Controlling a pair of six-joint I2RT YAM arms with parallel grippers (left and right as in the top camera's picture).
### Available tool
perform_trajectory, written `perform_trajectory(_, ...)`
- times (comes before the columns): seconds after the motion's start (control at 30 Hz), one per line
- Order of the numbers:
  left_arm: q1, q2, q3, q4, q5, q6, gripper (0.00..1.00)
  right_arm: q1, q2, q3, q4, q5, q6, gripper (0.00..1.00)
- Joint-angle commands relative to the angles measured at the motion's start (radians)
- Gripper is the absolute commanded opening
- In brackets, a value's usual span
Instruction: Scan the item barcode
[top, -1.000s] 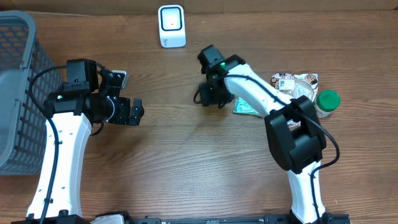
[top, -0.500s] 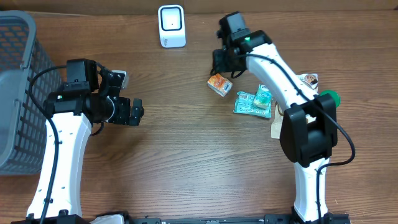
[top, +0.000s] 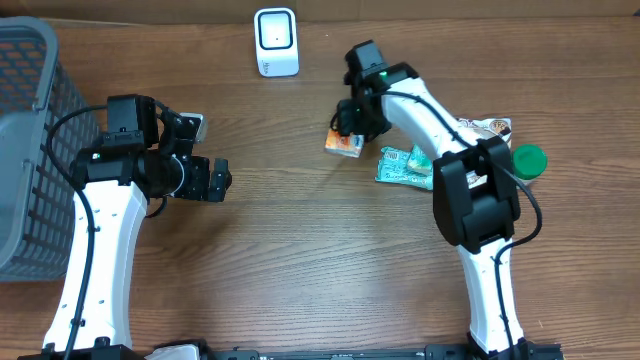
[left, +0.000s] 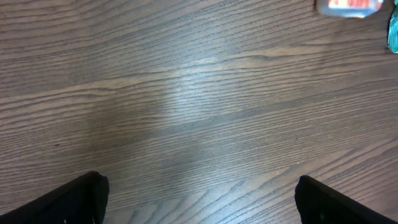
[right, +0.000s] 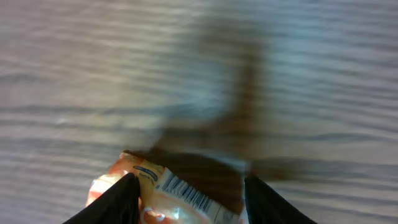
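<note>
An orange snack packet (top: 343, 143) lies between the fingers of my right gripper (top: 351, 122), right of the table's middle. In the right wrist view the packet (right: 177, 196) fills the gap between the two dark fingers (right: 118, 202), its barcode strip facing the camera; the right gripper (right: 189, 202) is half open. The white barcode scanner (top: 276, 42) stands at the back edge, left of the packet. My left gripper (top: 214, 180) hovers over bare wood at the left, wide open and holding nothing (left: 199, 202).
A grey mesh basket (top: 25, 150) stands at the far left. Right of the orange packet lie a teal packet (top: 408, 165), a printed pouch (top: 487, 128) and a green-lidded jar (top: 527, 160). The left wrist view catches the orange packet (left: 348, 6) at its top edge.
The right arm moved toward the back, then swung slightly left and nearer. The left arm has not moved.
</note>
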Motion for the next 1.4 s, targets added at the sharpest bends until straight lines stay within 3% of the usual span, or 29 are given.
perform_trajectory(0.0, 0.002, 0.0, 0.005, 0.001, 0.004, 0.022, 1.0, 0.063, 0.014, 0.002, -0.015, -0.054, -0.071, 0.52)
perform_trajectory(0.2, 0.002, 0.0, 0.005, 0.001, 0.004, 0.022, 1.0, 0.149, 0.013, 0.02, -0.066, -0.065, -0.108, 0.52)
perform_trajectory(0.33, 0.002, 0.0, 0.005, 0.001, 0.004, 0.022, 1.0, 0.176, 0.01, 0.135, -0.185, -0.106, -0.104, 0.48)
perform_trajectory(0.5, 0.002, 0.0, 0.005, 0.001, 0.004, 0.022, 1.0, 0.165, 0.01, 0.307, -0.399, -0.105, 0.035, 0.47)
perform_trajectory(0.67, 0.002, 0.0, 0.005, 0.001, 0.005, 0.022, 0.99, 0.16, 0.01, 0.294, -0.497, -0.106, 0.156, 0.48)
perform_trajectory(0.7, 0.002, 0.0, 0.005, 0.001, 0.004, 0.022, 1.0, 0.167, 0.012, 0.27, -0.506, -0.106, 0.179, 0.44)
perform_trajectory(0.73, 0.002, 0.0, 0.005, 0.001, 0.004, 0.022, 1.0, 0.177, 0.012, 0.232, -0.509, -0.106, 0.194, 0.33)
perform_trajectory(0.9, 0.002, 0.0, 0.005, 0.001, 0.004, 0.022, 1.0, 0.216, 0.012, 0.102, -0.493, -0.106, 0.201, 0.09)
perform_trajectory(1.1, 0.002, 0.0, 0.005, 0.001, 0.004, 0.022, 1.0, 0.219, 0.012, -0.018, -0.41, -0.101, 0.204, 0.09)
perform_trajectory(1.3, 0.002, 0.0, 0.005, 0.001, 0.004, 0.022, 1.0, 0.171, 0.011, -0.036, -0.2, 0.214, 0.176, 0.08)
perform_trajectory(1.37, 0.002, 0.0, 0.005, 0.001, 0.004, 0.022, 0.99, 0.15, 0.011, -0.031, -0.128, 0.201, 0.111, 0.08)
